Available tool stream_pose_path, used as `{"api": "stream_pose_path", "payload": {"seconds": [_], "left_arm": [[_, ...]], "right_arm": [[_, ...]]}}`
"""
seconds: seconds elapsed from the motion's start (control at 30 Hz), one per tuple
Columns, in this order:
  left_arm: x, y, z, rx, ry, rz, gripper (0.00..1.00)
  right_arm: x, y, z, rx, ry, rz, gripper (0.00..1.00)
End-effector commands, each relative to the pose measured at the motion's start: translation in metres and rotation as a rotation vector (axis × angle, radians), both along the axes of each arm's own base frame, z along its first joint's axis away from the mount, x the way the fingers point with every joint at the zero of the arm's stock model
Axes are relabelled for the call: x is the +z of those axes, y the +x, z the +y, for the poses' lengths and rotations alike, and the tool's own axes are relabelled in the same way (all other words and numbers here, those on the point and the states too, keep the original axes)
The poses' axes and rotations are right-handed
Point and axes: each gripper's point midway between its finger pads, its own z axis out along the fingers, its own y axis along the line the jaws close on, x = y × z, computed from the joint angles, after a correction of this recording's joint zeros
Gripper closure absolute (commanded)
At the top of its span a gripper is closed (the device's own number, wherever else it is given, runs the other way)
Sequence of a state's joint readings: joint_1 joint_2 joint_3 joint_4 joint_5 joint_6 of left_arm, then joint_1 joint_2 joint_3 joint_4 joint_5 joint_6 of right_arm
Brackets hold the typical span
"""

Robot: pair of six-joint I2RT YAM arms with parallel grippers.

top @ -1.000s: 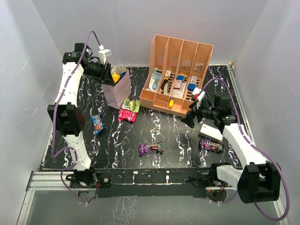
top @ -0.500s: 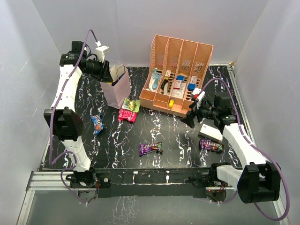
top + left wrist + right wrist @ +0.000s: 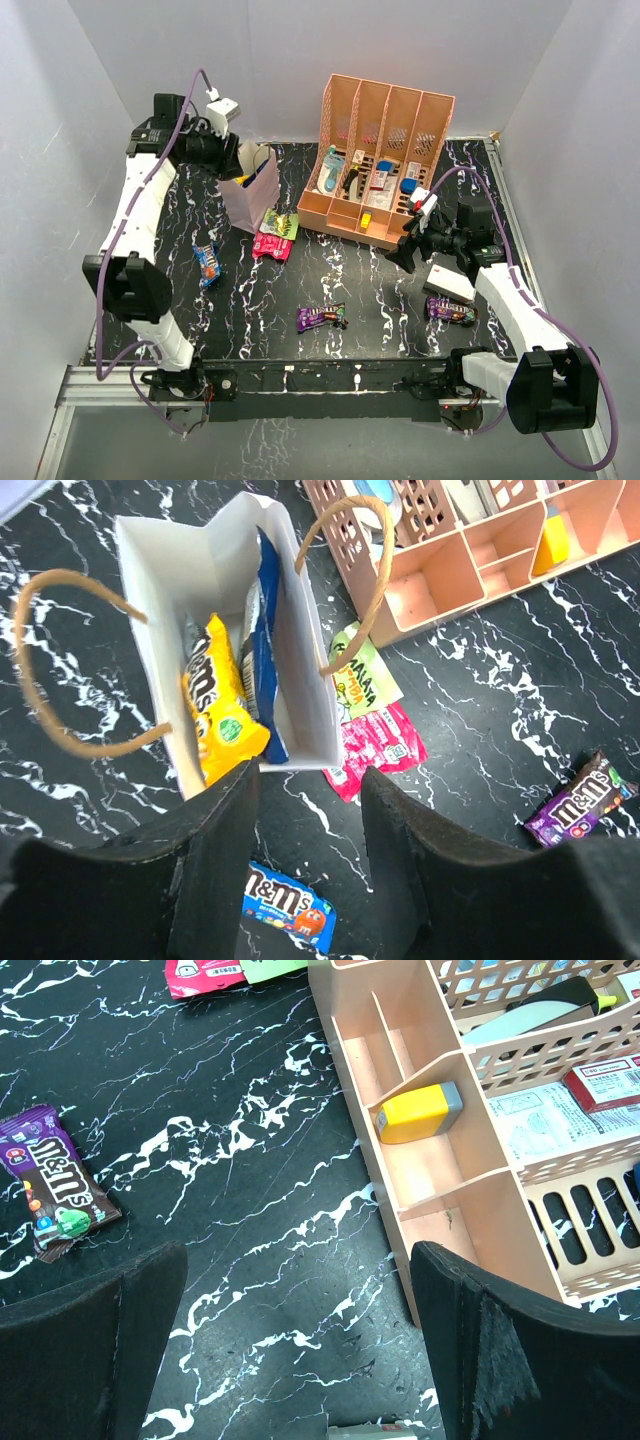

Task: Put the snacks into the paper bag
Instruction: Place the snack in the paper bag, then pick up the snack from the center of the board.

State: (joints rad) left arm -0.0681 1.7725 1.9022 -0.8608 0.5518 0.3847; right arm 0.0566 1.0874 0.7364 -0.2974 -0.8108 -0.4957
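Observation:
The pale pink-lilac paper bag (image 3: 252,198) stands upright at the back left. In the left wrist view the paper bag (image 3: 305,670) holds a yellow packet (image 3: 222,705) and the large blue crisp bag (image 3: 263,650). My left gripper (image 3: 230,157) hangs open and empty above the bag's mouth (image 3: 310,780). A pink packet (image 3: 271,245), a green packet (image 3: 284,224), a blue packet (image 3: 207,263) and two purple packets (image 3: 320,318) (image 3: 450,309) lie on the table. My right gripper (image 3: 405,255) is open and empty above bare table (image 3: 300,1260).
The peach slotted rack (image 3: 385,130) with bottles and cartons stands at the back centre, close to my right gripper. A white rectangular box (image 3: 448,281) lies under the right arm. White walls close in the black marbled table (image 3: 370,290).
My left gripper has drawn back up and a little left from the bag's mouth, and the left arm's elbow has swung left. The right arm has not moved.

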Motion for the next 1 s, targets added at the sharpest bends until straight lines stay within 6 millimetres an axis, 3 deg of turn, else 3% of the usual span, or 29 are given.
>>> {"api": "stream_pose_path", "payload": {"seconds": [0.0,0.23,0.4,0.53,0.7,0.97], "left_arm": [[0.037,-0.018,0.008,0.037,0.025,-0.136,0.54],[0.017,-0.062,0.032,0.113,0.120,-0.126,0.39],[-0.022,-0.106,0.050,0.163,0.196,-0.039,0.33],[-0.058,-0.129,0.063,0.231,0.234,0.022,0.20],[-0.099,-0.131,0.080,0.332,0.270,0.092,0.10],[-0.151,-0.124,0.095,0.441,0.263,0.220,0.08]], "right_arm": [[0.012,0.005,0.000,0.004,0.003,-0.048,0.02],[0.016,0.005,0.000,0.001,0.009,-0.053,0.02],[0.018,0.005,0.000,-0.005,0.012,-0.055,0.01],[0.018,0.006,0.000,-0.007,0.013,-0.055,0.02],[0.019,0.005,0.001,0.000,0.018,-0.054,0.02],[0.022,0.003,0.001,0.005,0.017,-0.065,0.02]]}}
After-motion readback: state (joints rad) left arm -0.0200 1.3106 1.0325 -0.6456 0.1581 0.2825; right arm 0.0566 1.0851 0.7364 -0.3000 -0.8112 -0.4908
